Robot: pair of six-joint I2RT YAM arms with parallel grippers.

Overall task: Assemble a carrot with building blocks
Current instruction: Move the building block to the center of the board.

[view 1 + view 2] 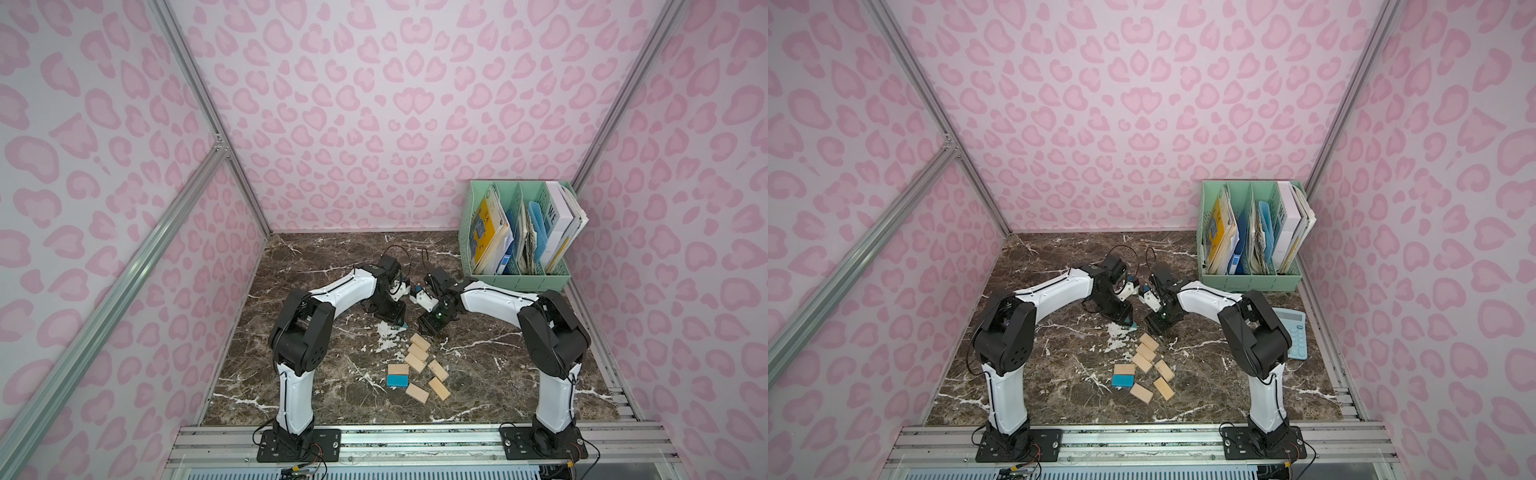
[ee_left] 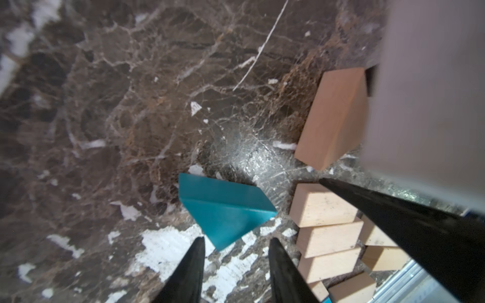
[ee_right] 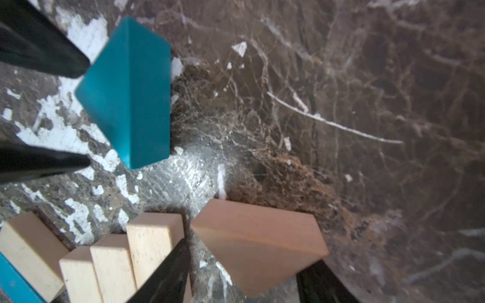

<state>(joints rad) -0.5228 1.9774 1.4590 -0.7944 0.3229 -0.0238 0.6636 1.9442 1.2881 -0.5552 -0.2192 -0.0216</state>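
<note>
The building blocks (image 1: 417, 352) lie mid-table in both top views. Of the carrot, only three tan rectangles (image 1: 1144, 353) laid side by side show. Other tan rectangles (image 1: 439, 388) and a blue rectangle (image 1: 397, 380) lie loose nearby. A blue triangle (image 2: 225, 212) rests on the marble just past my left gripper (image 2: 237, 244), which is open and holds nothing. A tan triangle (image 3: 257, 230) sits between the fingers of my right gripper (image 3: 248, 257). Those jaws are open, with marble showing between one finger (image 3: 170, 272) and the block. The tan triangle is hidden in the top views.
A green file organiser (image 1: 519, 237) full of papers stands at the back right. A light-blue calculator (image 1: 1293, 332) lies by the right arm's elbow. Aluminium rails (image 1: 415, 436) edge the table front. Both arms meet over the table's middle.
</note>
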